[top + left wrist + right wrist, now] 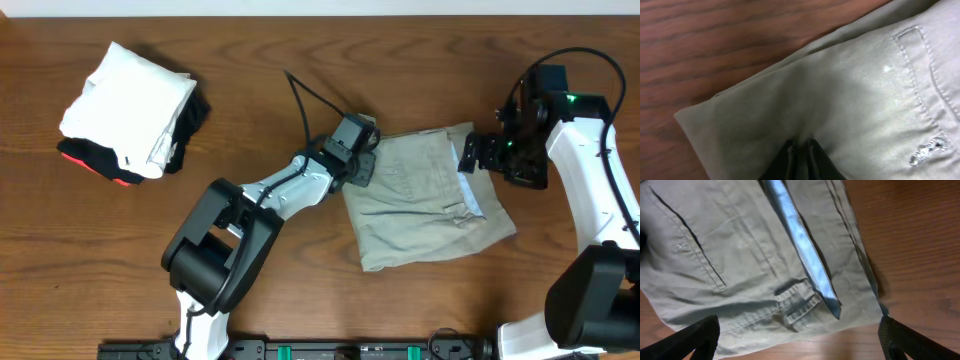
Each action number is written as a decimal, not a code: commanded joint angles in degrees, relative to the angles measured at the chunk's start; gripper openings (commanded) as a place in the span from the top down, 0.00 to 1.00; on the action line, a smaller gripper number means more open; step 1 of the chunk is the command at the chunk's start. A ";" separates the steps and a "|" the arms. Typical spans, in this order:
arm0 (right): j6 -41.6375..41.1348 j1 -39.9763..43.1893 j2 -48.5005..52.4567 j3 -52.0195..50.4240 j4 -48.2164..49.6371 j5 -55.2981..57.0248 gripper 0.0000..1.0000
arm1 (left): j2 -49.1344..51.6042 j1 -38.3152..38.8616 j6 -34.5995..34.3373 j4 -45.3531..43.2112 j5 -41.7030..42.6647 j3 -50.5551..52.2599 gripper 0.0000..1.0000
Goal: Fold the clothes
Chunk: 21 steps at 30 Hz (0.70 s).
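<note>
Open tabletop (250, 110) between trousers (420, 210) and stacked garments (130, 100)

The trousers (430, 200) lie on the desk (330, 300), right of centre, folded into a compact, roughly square bundle that is turned a little askew. The cloth is a light khaki, grey-green cotton, softly creased, with its layered edges showing along the far and right sides. A pocket and a stitched buttonhole (927, 150) face up near the far left corner. A long pocket slit (687, 235) runs across the right part. At the far left edge, the left tool (800, 145) pinches a small pucker of the fabric between its closed tips.
</note>
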<state>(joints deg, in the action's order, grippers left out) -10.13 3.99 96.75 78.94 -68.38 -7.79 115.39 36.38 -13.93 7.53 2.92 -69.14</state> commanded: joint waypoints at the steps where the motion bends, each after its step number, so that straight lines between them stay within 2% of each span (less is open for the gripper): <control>1: -0.52 0.13 0.13 -0.22 -0.13 0.52 0.01 | 2.19 -2.51 -3.17 3.89 -6.03 0.76 0.91; 4: -0.52 0.13 0.13 -0.22 -0.13 0.55 0.01 | 2.19 -5.20 -8.68 7.69 -6.05 0.76 0.94; 9: -0.52 0.13 0.13 -0.22 -0.13 0.55 0.01 | 2.19 -10.86 -24.37 18.49 -6.05 0.76 0.94; 13: -0.52 0.11 0.13 -0.22 -0.13 0.52 0.01 | 2.16 -14.69 -33.68 24.61 -5.40 0.79 0.94; 16: -0.55 0.13 0.13 -0.22 -0.13 0.52 0.01 | 2.16 -16.87 -38.80 26.77 1.33 0.79 0.94; 21: -0.55 0.13 0.13 -0.22 -0.13 0.52 0.01 | 1.81 -17.18 -40.19 21.57 20.85 0.76 0.94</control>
<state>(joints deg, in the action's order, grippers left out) -10.13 3.99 96.75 78.94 -68.38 -7.68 113.03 18.76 -49.87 30.06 10.57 -71.72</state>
